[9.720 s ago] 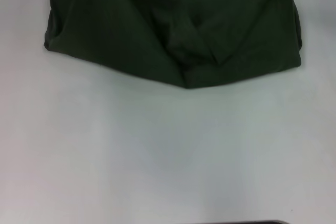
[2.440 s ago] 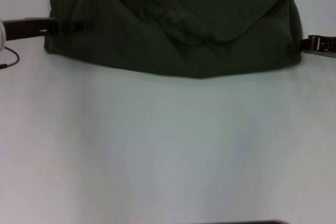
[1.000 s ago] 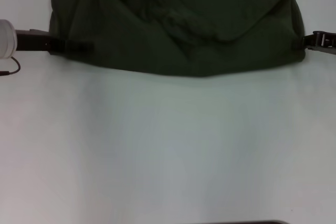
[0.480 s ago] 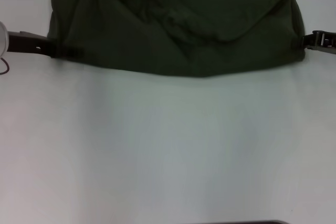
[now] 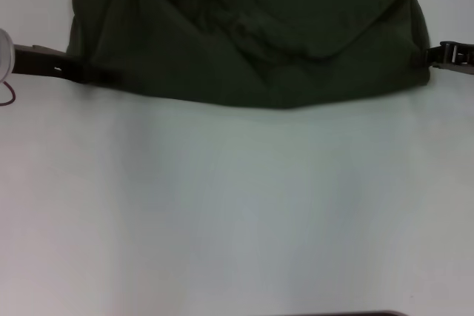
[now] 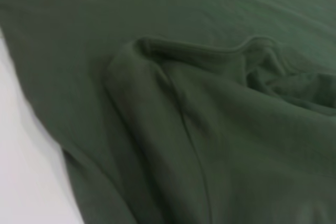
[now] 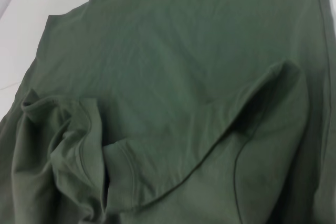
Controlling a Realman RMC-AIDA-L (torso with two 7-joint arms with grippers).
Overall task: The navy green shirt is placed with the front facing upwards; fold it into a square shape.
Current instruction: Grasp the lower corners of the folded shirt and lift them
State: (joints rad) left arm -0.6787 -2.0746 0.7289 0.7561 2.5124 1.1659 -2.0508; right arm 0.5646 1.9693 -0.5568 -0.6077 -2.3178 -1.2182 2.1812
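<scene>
The navy green shirt (image 5: 252, 27) lies across the far part of the white table (image 5: 237, 205), with both sleeves folded in over its plain body; no lettering shows. My left gripper (image 5: 100, 74) reaches in low from the left and meets the shirt's near left corner. My right gripper (image 5: 433, 57) sits at the shirt's right edge, near its front corner. The left wrist view is filled with a folded-in sleeve (image 6: 210, 129) on the cloth. A second folded sleeve (image 7: 252, 129) and bunched cloth show in the right wrist view.
A thin dark cable (image 5: 7, 98) hangs from my left arm at the left edge of the picture. A dark strip (image 5: 341, 314) shows along the near edge. White table top stretches in front of the shirt.
My left gripper has come down and in from the left to the shirt's left corner. The right gripper has come down and the shirt has shifted.
</scene>
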